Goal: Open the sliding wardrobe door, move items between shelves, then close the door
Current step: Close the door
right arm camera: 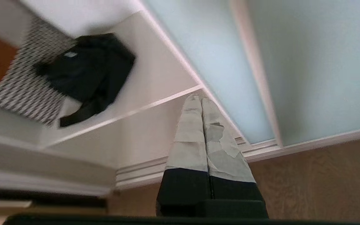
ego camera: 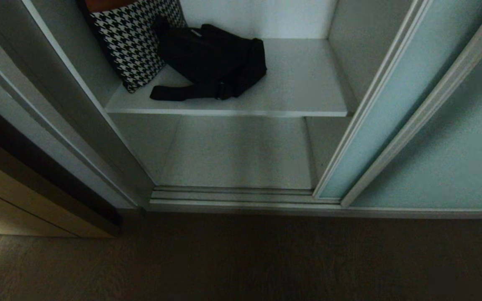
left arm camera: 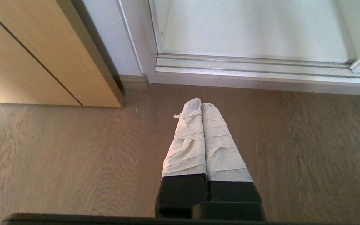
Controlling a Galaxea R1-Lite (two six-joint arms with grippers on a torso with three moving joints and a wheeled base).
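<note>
Far left in the head view: tan cabinet (ego camera: 11,196) next to the wardrobe frame, wood floor (ego camera: 241,259) below. Neither arm shows in that view. Left gripper (left arm camera: 201,104) is parked low over the floor, short of the door track (left arm camera: 261,67), taped fingers pressed together, holding nothing.

Inside the opening, upper shelf (ego camera: 299,88) carries a houndstooth cushion (ego camera: 134,42) leaning at the left w/ the black bag (ego camera: 214,58) resting against it, strap trailing toward the shelf's front edge. Lower shelf (ego camera: 237,154) beneath looks bare.

Right gripper (right arm camera: 201,99) points in toward the opening near the upper shelf's front edge, fingers closed tight, nothing in them, well apart from the bag.

Right side: sliding wardrobe door (ego camera: 391,104) is pushed aside behind/over the second glass panel (ego camera: 454,142), so the opening step looks done; bag move prob next.

Risks: the shut fingers must spread before reaching the bag, else they just shove it into the cushion. Soft fabric + loose strap could snag the shelf edge or drag the cushion out. Approach runs close to the door frame, so a clip there is possible.
</note>
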